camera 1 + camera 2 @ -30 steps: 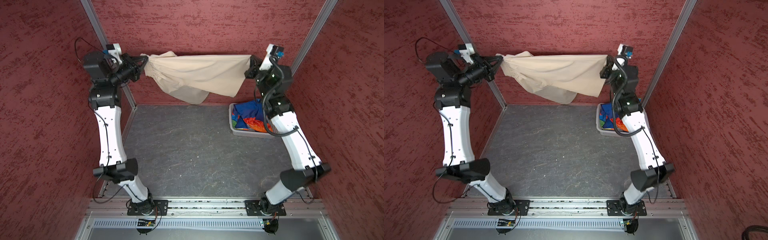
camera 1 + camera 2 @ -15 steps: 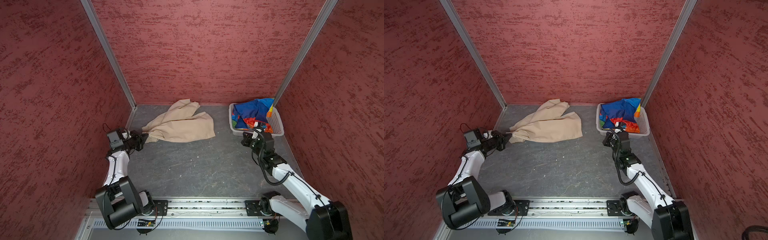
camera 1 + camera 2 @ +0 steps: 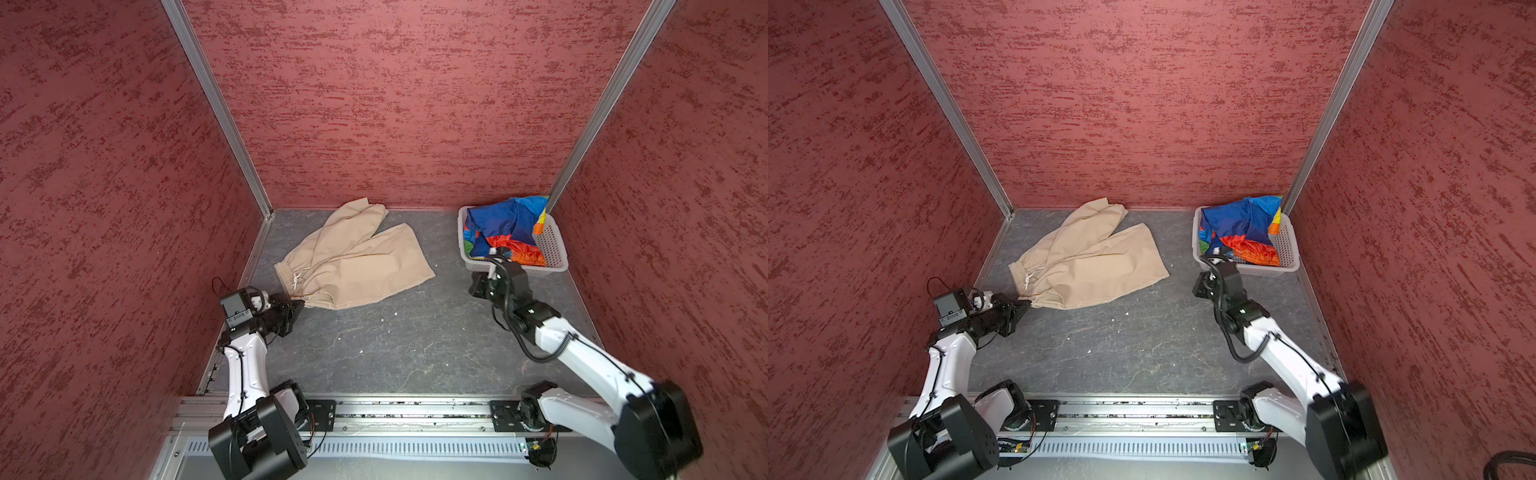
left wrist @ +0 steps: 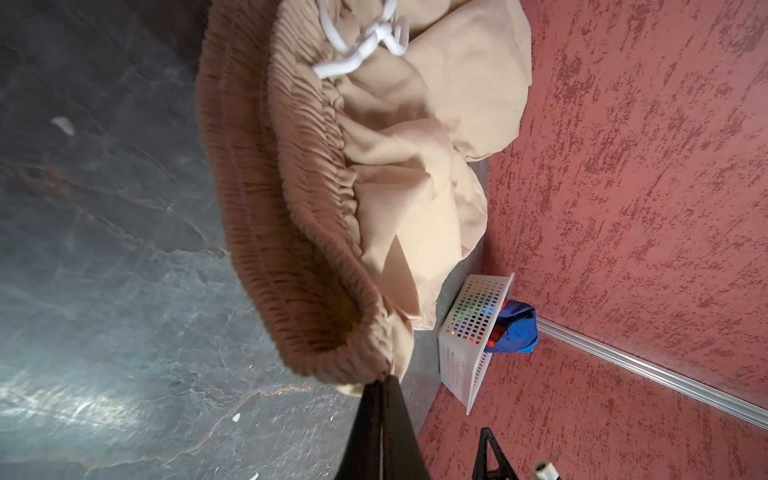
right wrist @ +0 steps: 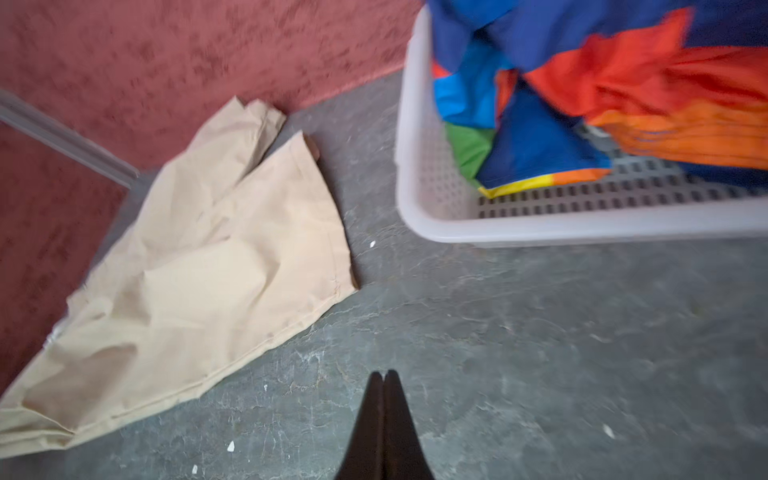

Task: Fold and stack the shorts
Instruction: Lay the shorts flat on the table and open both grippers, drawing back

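In both top views the beige shorts (image 3: 353,257) (image 3: 1088,262) lie spread on the grey surface (image 3: 395,345), toward its far left corner. Their waistband (image 3: 286,274) is turned to the left edge and one leg points to the far edge, the near one to the right. The rainbow-striped shorts (image 3: 503,232) (image 3: 1237,232) are bunched in the white basket (image 3: 550,245) at the far right corner. I judge that the step in hand is laying the beige pair flat before its first fold; nothing is folded or stacked yet. The left jaws are at the near corner of the waistband and touch it. The right jaws hang low over bare surface just in front of the basket, apart from both pairs.

In the left wrist view the left jaws are pressed together with the corner of the waistband (image 4: 291,249) pinched at their tip, and the band rises from the surface up to them.

In the right wrist view the right jaws are closed completely on nothing, above bare surface between the beige shorts (image 5: 208,270) and the basket (image 5: 415,166).

The next move, I think, calls for setting the waistband corner down flat. Then both jaws must open and take one side of the pair to bring one leg over the other.
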`<state>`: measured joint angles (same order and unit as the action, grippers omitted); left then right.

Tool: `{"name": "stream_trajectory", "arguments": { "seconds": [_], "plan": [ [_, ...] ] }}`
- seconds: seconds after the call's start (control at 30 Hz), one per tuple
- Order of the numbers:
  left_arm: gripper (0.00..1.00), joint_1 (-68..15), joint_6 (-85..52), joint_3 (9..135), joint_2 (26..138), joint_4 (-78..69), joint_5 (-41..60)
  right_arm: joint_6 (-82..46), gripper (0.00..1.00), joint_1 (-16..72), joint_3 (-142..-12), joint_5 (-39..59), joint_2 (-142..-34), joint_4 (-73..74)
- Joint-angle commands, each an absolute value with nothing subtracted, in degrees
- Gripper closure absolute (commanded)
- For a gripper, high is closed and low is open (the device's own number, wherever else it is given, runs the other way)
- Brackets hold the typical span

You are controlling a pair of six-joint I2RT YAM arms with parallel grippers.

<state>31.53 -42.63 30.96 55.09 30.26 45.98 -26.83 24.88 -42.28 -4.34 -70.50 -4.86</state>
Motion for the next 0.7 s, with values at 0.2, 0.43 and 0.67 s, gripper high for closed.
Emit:
{"name": "stream_trajectory", "arguments": {
  "seconds": [0.2,0.43,0.67],
  "plan": [
    [1.0,33.2,-37.39,30.7,51.57,37.03,44.39,-22.18,1.0,31.73,-67.13,-7.12,-102.65,-6.45],
    [1.0,34.19,-36.75,29.39,52.2,36.95,44.81,-21.47,1.0,31.73,-77.69,-5.64,-116.16,-12.07],
    [1.0,34.63,-36.39,29.2,53.59,36.61,44.3,-23.52,1.0,31.73,-70.27,-4.58,-115.69,-10.98]
  ]
}}
